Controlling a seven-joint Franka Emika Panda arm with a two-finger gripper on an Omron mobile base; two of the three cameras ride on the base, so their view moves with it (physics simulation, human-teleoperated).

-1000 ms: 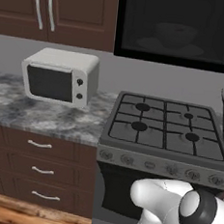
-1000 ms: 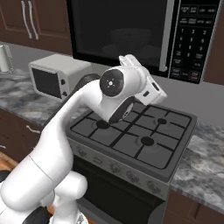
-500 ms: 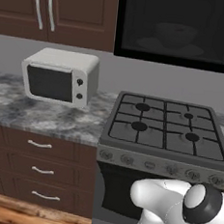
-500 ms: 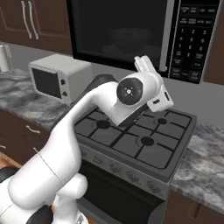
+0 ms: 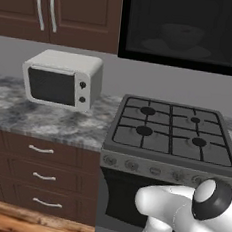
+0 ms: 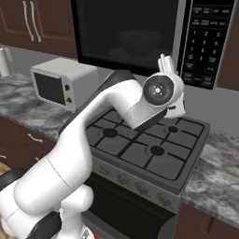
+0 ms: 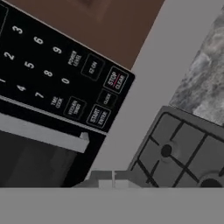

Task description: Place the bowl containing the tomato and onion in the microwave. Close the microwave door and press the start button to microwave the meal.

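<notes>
**Pincer shut and raised toward the keypad; door closed on the bowl**

We find the pincer (image 6: 164,61) drawn fully together with nothing between its tips, pointing up at the lower end of the keypad (image 6: 205,42) on the right side of the microwave (image 6: 140,35). We judge the closed tips are meant as one blunt probe for a button press, since a narrow point suits a small key better than spread fingers. In the hand view the start button (image 7: 98,116) sits near the bottom row of keys, beside the stop key (image 7: 116,80), and the camera looks straight along at that corner of the panel.

The microwave door (image 5: 184,29) stands shut, its silver handle (image 7: 43,133) crossing the hand view just below the keys. Through the tinted glass we make out the bowl (image 5: 182,37) resting on the turntable inside the cavity; its contents are too dim to tell. So placing and closing look done, and the press is the step in hand.

Below lies the stove (image 5: 174,133), and toward the left end of the counter (image 5: 42,118) the small white box with two knobs (image 5: 61,78).

Against the picture of a second ago: the wrist has moved right toward the panel's lower edge. Door and bowl are unchanged.
</notes>
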